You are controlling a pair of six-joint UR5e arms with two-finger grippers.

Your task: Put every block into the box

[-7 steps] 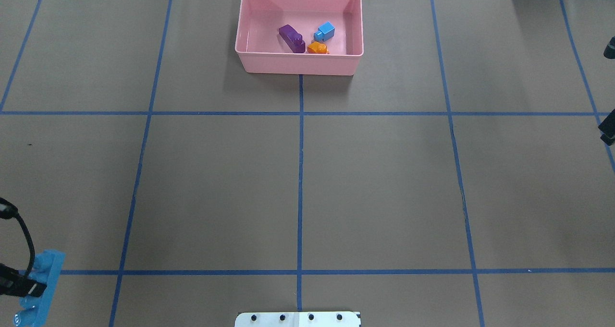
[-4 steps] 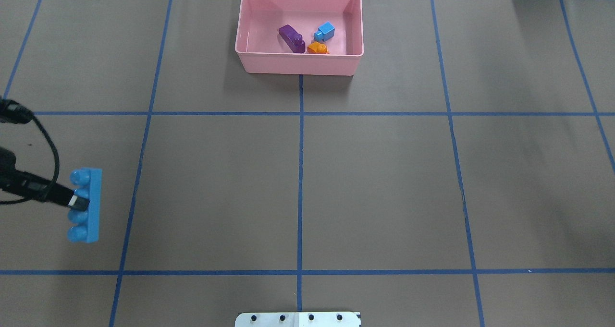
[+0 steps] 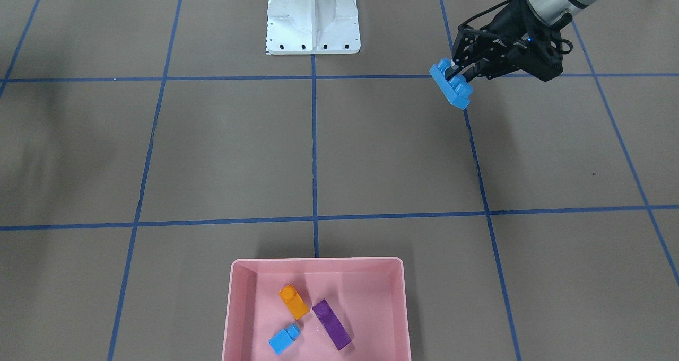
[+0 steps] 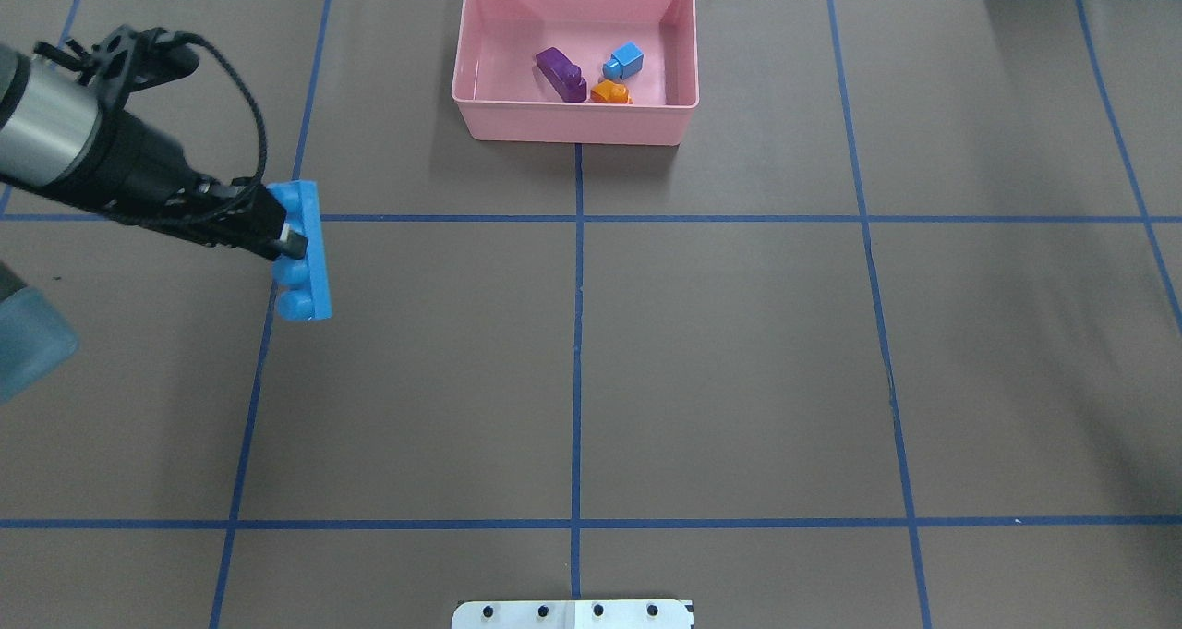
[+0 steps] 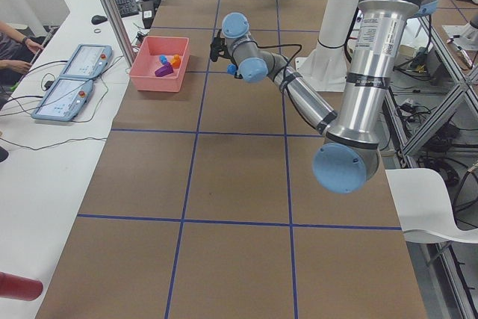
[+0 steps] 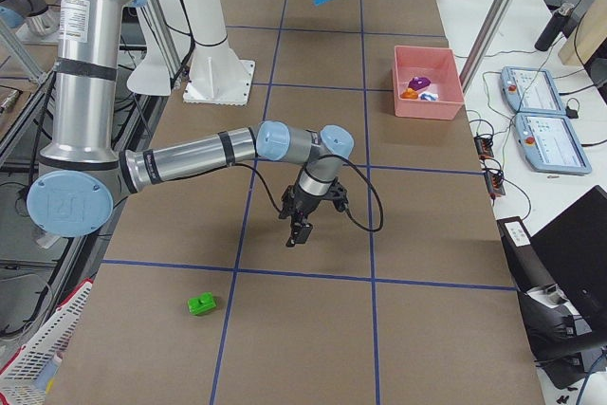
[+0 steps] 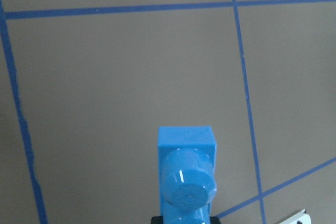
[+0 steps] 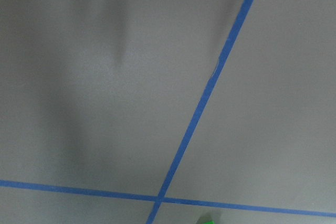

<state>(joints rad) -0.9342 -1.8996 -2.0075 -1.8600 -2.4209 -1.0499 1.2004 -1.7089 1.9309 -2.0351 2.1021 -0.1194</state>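
Here, at the left of the overhead view, the left tool (image 4: 294,241) is seen clamped on the long blue brick (image 4: 307,250). The brick is gripped near its middle and held clear of the worktop (image 4: 739,352), above a crossing of blue tape lines (image 4: 578,333). Its studs are turned toward the arm and its length runs roughly away from the robot. It is well apart from the pink box (image 4: 572,123), to the box's left and nearer the robot.

At the centre of the far edge, the box is shown standing on the worktop with three bricks lying on its floor. The long purple brick (image 4: 560,74) is placed leftmost and lies at a slant. The orange brick (image 4: 610,92) is found to its right, close to the wall nearest the robot, and the small blue brick (image 4: 625,60) is set just beyond the orange one. All three are grouped about midway across the box; whether they touch cannot be told.

At the robot's right end of the worktop, pictured only from the side camera, the right tool (image 6: 297,234) is pointed downward above the surface and is open. The green brick (image 6: 202,304) is left lying on the worktop near that tool but apart from it, far from the box.
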